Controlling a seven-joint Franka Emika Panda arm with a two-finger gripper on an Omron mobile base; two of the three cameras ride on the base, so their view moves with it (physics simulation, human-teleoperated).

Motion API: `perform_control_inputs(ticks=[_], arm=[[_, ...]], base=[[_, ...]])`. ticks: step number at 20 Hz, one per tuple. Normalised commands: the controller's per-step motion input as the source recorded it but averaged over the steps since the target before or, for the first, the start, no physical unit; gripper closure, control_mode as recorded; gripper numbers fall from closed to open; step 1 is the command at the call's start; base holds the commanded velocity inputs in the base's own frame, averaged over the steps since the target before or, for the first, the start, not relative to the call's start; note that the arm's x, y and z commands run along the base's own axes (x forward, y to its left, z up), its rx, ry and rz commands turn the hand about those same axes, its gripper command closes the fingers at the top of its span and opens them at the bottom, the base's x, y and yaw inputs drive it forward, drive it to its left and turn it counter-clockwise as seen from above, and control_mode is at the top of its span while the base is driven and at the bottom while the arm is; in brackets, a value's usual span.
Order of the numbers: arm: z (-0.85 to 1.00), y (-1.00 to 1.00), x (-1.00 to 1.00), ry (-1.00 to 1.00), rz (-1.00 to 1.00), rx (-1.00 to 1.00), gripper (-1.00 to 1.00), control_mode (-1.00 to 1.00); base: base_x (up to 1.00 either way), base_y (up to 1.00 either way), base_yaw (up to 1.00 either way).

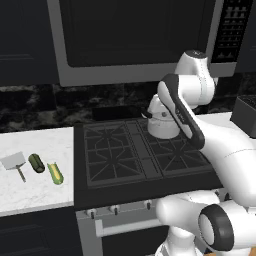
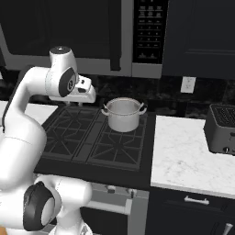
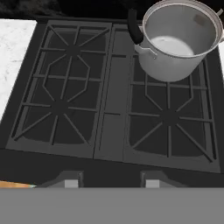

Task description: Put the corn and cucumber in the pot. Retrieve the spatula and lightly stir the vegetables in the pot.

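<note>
Left base view, lower left of the frame: three items lie on the white marble counter (image 1: 35, 192), left of the stove. The corn (image 1: 55, 173) is nearest the stove, lying flat, lighter tapered end toward the front. The cucumber (image 1: 36, 163) lies just beside it to the left, apart from it. The spatula (image 1: 15, 163) lies further left, grey blade toward the back, thin dark handle pointing toward the counter front; it sits near the cucumber, and contact cannot be told.

Centre: the black stove (image 1: 127, 192) with cast grates and a row of silver knobs along the front edge; no writing on the knobs is legible.

The pot (image 2: 124, 114) stands upright on the rear right burner in the right base view; in the hand view it sits upper right (image 3: 179, 39), interior bare, black handle toward the frame's top centre. In the left base view the arm covers most of it.

The gripper's fingertips do not show clearly; spread of the jaws cannot be told.

Right base view, right edge: a dark toaster (image 2: 221, 128) on marble. Behind: a microwave (image 2: 151, 32) panel, its buttons too small to read, and a wall outlet (image 2: 186, 84).
</note>
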Motion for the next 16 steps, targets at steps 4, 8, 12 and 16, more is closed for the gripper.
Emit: perform_control_inputs(ticks=[4,8,12,16], arm=[[0.0,0.11,-0.16,0.0,0.0,0.0,-1.0,-1.0],[0.0,0.39,-0.43,-0.01,0.03,0.0,-1.0,-1.0],[0.0,0.5,-0.5,-0.01,0.04,0.0,-1.0,-1.0],[0.0,0.62,-0.31,0.0,0.03,0.0,-1.0,-1.0]], base=[[0.0,0.0,0.0],[0.0,0.0,0.0],[0.0,0.0,0.0],[0.0,0.0,0.0]])
